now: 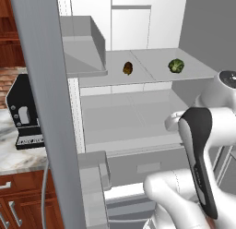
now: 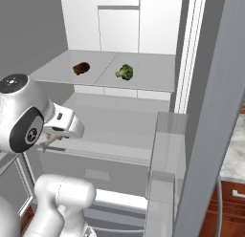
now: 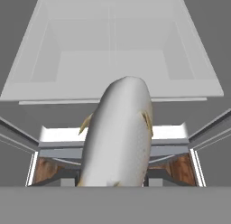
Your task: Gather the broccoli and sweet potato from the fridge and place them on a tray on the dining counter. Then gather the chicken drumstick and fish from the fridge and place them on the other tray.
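The open fridge takes up both base views, its grey door standing edge-on at the left of the left base view. The white arm reaches in front of the lower shelves.

In the hand view, the fish runs lengthwise straight out from the hand, a silvery body with yellowish fins, in front of the fridge's pale lower shelf. The fingers show on either side of the fish; the fish sits right against the hand and looks held between part-open jaws. In the right base view a pale bit of it shows just below the wrist.

On the upper shelf lie a brown sweet potato and, well apart to its right, the broccoli.

A black coffee machine stands on the marble counter left of the fridge, above wooden cabinets.
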Available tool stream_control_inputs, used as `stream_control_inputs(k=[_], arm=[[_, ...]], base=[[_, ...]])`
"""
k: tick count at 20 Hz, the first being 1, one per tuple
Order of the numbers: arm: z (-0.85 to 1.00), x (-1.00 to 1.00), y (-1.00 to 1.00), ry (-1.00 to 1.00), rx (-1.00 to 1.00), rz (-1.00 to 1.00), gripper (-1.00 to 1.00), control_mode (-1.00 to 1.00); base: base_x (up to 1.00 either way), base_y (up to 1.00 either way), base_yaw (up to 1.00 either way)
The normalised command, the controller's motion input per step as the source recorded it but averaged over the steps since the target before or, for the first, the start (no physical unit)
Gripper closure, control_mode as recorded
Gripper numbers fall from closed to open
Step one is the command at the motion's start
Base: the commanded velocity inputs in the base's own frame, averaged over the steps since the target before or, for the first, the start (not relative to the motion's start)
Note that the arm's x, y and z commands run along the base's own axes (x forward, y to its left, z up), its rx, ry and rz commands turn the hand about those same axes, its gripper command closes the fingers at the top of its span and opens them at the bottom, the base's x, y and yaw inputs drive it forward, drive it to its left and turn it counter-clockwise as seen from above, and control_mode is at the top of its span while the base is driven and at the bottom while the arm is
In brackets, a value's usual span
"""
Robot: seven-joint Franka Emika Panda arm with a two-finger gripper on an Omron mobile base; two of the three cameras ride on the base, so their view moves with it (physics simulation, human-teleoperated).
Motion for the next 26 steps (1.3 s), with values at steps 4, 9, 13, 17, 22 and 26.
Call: stream_control_inputs(k=[4, 9, 13, 17, 22, 26], arm=[[0.24, -0.23, 0.00, -0.05, 0.00, 0.00, 1.00, -1.00], [0.19, -0.16, 0.00, 0.00, 0.00, 0.00, 1.00, -1.00], [0.09, -0.01, 0.00, 0.00, 0.00, 0.00, 1.00, -1.00], [0.01, 0.00, 0.00, 0.00, 0.00, 0.00, 1.00, -1.00], [0.00, 0.00, 0.00, 0.00, 0.00, 0.00, 1.00, -1.00], [0.00, 0.00, 0.00, 0.00, 0.00, 0.00, 1.00, -1.00]], base=[[0.00, 0.00, 0.00], [0.00, 0.00, 0.00], [0.00, 0.00, 0.00], [0.00, 0.00, 0.00], [0.00, 0.00, 0.00], [0.00, 0.00, 0.00]])
